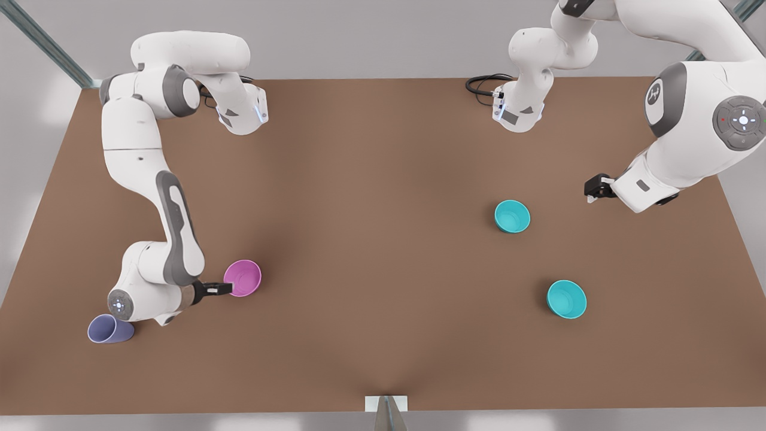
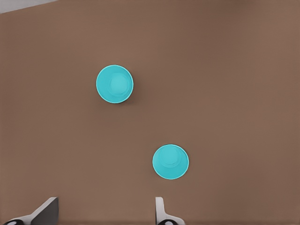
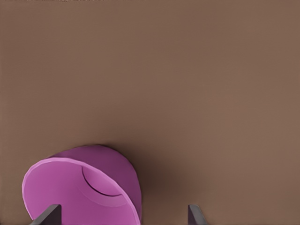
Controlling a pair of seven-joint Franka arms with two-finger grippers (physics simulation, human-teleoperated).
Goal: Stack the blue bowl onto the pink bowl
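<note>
The right tool (image 1: 230, 288), fingers spread, sits at the pink bowl (image 1: 243, 278) near the tabletop's left edge, the open left tool (image 1: 589, 193) hovers near two blue bowls (image 1: 512, 216), risking picking neither cleanly.

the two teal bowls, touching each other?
Apart. The front view shows bare table between the farther teal bowl and the nearer teal bowl; the left wrist view shows the same gap.

No text, number or brand can be read anywhere. The arm (image 1: 688, 114) at upper right carries only a small white emblem.
</note>
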